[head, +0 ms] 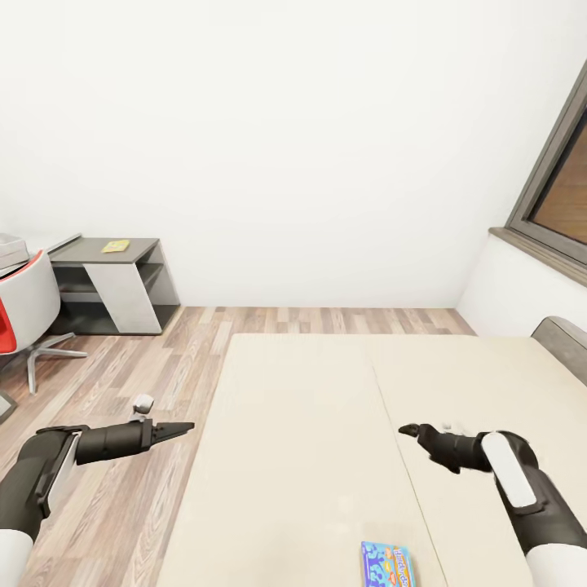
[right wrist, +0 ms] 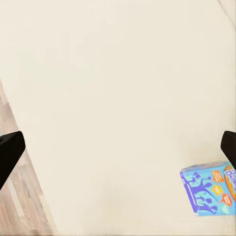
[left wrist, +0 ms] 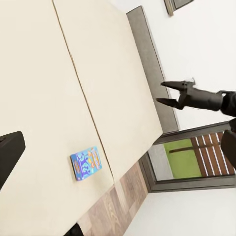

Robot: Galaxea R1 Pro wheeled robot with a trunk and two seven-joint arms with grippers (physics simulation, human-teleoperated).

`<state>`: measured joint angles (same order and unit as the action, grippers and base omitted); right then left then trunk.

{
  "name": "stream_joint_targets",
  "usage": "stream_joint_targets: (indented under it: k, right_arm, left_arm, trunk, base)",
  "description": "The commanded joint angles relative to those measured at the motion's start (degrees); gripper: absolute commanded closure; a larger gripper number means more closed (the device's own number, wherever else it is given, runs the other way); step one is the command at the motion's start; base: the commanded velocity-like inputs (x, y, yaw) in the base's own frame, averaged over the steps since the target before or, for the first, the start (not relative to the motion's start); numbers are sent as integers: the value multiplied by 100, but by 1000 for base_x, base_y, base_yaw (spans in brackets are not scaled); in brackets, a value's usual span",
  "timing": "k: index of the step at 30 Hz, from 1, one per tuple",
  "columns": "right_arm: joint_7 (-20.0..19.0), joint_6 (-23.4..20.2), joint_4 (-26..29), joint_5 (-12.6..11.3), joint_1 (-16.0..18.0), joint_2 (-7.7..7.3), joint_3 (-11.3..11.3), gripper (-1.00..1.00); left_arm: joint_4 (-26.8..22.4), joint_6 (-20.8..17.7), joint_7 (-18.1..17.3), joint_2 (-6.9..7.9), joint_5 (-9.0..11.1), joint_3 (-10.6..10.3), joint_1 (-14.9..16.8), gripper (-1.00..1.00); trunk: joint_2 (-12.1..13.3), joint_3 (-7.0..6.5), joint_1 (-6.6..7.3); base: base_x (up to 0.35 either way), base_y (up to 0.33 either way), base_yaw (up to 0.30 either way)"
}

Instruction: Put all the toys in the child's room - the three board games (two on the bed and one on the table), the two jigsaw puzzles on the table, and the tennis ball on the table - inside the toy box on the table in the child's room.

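A light blue board game (head: 387,564) lies flat on the beige bed (head: 326,424) — near its front edge.

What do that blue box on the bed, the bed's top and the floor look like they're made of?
The blue box looks like printed card: flat, thin, with crisp colourful artwork. The bed has a plain beige, matte surface with one seam, probably fabric over a mattress, though no weave shows. The floor looks like wood planks, with visible grain and mixed brown tones; it could equally be laminate.

A red and white chair (head: 20,314) stands beside a low dark grey side unit (head: 122,281). A brown-framed window (head: 554,191) is set in the right wall.
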<state>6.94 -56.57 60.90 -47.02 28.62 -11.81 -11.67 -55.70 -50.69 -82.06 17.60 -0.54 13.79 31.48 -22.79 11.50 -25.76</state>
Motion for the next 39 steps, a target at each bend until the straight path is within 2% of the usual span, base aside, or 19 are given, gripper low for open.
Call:
stream_joint_targets:
  k: [1,5,7,8,9,10,13,18,23,24,26,32,39]
  right_arm:
    - [177,-14,-270,-49,209,6,112,-100]
    - [498,90,-1278,12,950,41,589,-100]
    - [584,234,-1748,73,1280,63,822,-100]
    - [637,389,-2169,139,1568,81,1013,-100]
    - [637,389,-2169,139,1568,81,1013,-100]
    - [661,504,-2510,177,1804,96,1158,-100]
    - [673,604,-2821,218,2023,138,1295,-100]
    - [704,693,-3047,267,2187,271,1464,-100]
    - [714,731,-3105,279,2225,327,1663,-100]
    - [714,748,-3135,284,2234,341,1797,-100]
    - [709,755,-3141,284,2239,343,1901,-100]
    - [706,736,-3134,277,2225,346,2002,-100]
    - [700,728,-3139,276,2143,298,2017,-100]
  left_arm:
    - [-2,-60,-28,2,-6,6,5,-100]
    - [0,-57,-34,6,-2,17,5,-100]
    - [-1,-56,-35,10,-1,21,4,-100]
    - [2,-56,-36,12,0,23,4,-100]
    - [2,-56,-36,12,0,23,4,-100]
    - [4,-56,-37,18,1,25,5,-100]
    - [5,-55,-38,33,1,26,6,-100]
    - [6,-49,-38,48,1,27,5,-100]
    - [7,-47,-43,50,1,28,4,-100]
    - [7,-47,-45,50,2,28,6,-100]
    - [7,-47,-50,50,2,28,6,-100]
    - [7,-46,-55,50,2,21,5,-100]
    - [7,-46,-53,44,2,14,1,-100]
  trunk:
    - [-13,12,-3]
    - [-13,12,-3]
    - [-13,12,-3]
    - [-13,12,-3]
    - [-13,12,-3]
    - [-13,12,-3]
    - [-13,12,-3]
    - [-13,12,-3]
    - [-13,12,-3]
    - [-13,12,-3]
    - [-13,12,-3]
    - [-13,12,-3]
    - [-13,12,-3]
  base:
    - [0,0,0]
    - [0,0,0]
    - [0,0,0]
    - [0,0,0]
    - [0,0,0]
    - [0,0,0]
    - [0,0,0]
    - [0,0,0]
    - [0,0,0]
    - [0,0,0]
    - [0,0,0]
    - [0,0,0]
    - [0,0,0]
